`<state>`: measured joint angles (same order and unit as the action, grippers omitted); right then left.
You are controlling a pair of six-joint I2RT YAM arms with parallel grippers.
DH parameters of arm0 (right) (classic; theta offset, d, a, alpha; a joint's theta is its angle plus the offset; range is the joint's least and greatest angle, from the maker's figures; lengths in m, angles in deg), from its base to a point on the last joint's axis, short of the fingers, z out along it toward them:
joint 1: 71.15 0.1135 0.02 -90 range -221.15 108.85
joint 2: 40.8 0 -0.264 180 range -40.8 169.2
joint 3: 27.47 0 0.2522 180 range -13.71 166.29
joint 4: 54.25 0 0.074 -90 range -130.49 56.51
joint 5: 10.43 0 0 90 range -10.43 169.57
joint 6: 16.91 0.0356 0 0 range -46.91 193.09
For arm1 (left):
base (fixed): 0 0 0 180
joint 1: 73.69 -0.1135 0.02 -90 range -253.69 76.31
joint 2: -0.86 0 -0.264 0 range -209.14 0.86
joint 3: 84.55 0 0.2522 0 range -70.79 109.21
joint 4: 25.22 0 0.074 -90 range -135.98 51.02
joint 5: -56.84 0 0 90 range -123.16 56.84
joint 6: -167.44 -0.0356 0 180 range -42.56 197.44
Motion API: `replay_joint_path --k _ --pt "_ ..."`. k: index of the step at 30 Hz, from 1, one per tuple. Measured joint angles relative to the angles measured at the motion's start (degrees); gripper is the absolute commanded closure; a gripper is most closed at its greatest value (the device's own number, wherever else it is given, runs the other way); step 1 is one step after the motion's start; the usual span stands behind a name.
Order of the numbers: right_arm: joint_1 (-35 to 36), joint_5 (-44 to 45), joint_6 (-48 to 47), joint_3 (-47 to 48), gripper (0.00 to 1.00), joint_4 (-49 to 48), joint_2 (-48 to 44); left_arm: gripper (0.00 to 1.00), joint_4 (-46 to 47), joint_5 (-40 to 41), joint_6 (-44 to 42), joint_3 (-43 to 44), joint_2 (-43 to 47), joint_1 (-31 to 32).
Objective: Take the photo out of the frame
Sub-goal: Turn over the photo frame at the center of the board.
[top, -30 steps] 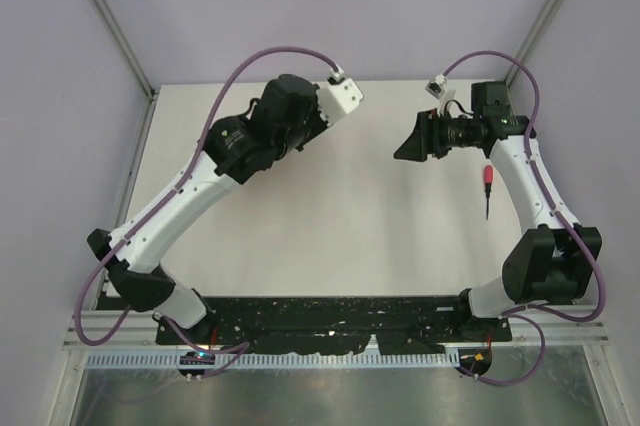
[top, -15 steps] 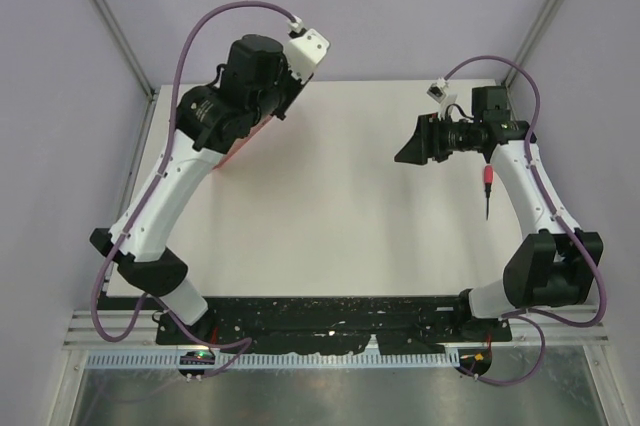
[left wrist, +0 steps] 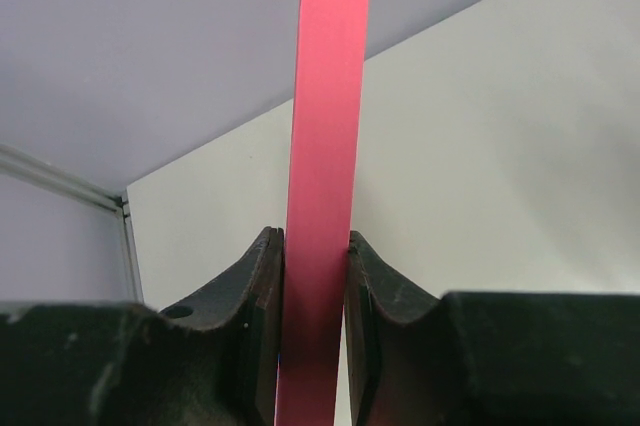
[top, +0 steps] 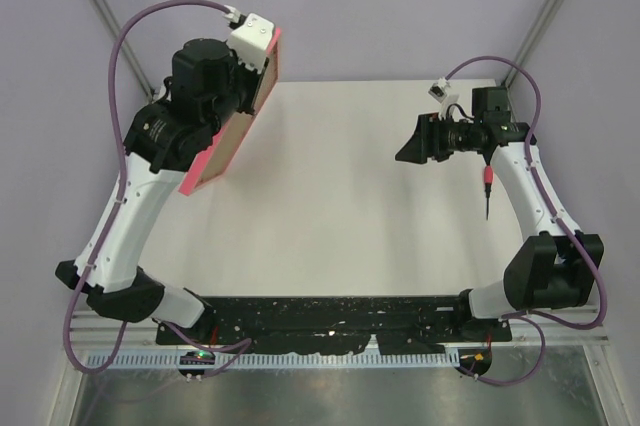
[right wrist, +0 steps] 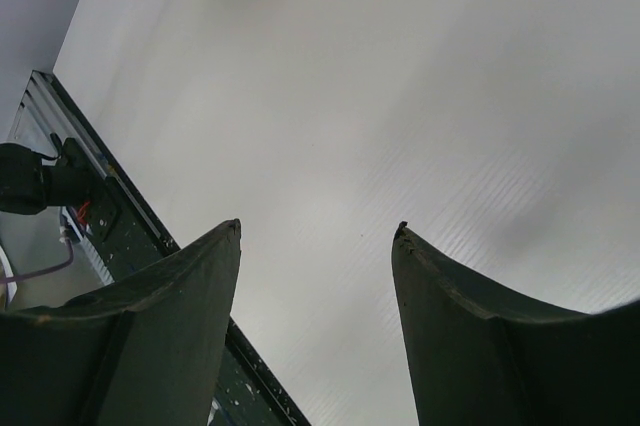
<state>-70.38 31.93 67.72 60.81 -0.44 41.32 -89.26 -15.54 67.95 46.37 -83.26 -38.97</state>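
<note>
I see the left arm raised over the far-left part of the white table (top: 330,216), carrying the pink picture frame (top: 196,172) in the air, clear of the surface. The frame stands on edge and leans. The top camera catches only its bright pink rim and one flat side, which is the plain brown backing board (top: 245,101). The photo is hidden from me in every view, so I cannot tell whether it sits inside the frame. The arm's dark wrist covers much of the frame's left side and the fingers holding it.

In the left wrist view, the left gripper (left wrist: 313,237) is clamped narrowly on the frame's thin pink edge, one black finger pressed against each side. The frame runs out of the picture at top and bottom.

The right gripper (top: 410,147) hangs above the right half of the table with its fingers spread wide and nothing between them. Its wrist camera looks down past the two dark fingers at bare white tabletop. A thin pink-and-tan strip is cut off at that view's top-left corner, too little for me to name.

A small red-topped, dark-tipped tool (top: 487,191) lies on the table beside the right arm. I cannot make out what it is.
</note>
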Motion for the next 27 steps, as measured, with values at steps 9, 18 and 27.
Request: replay_joint_path --k 9,18,27 --pt "0.0 1.44 1.22 -0.61 0.34 -0.87 -0.02 1.0 3.85 1.44 2.05 -1.38 3.04 0.09" --pt "0.0 2.14 1.86 -0.66 0.34 -1.33 -0.04 1.0 3.63 2.36 6.19 -0.83 3.15 -0.83" --pt "0.0 3.5 2.29 -1.49 0.34 -1.46 -0.04 1.0 0.04 2.27 12.13 3.72 1.29 -5.46"
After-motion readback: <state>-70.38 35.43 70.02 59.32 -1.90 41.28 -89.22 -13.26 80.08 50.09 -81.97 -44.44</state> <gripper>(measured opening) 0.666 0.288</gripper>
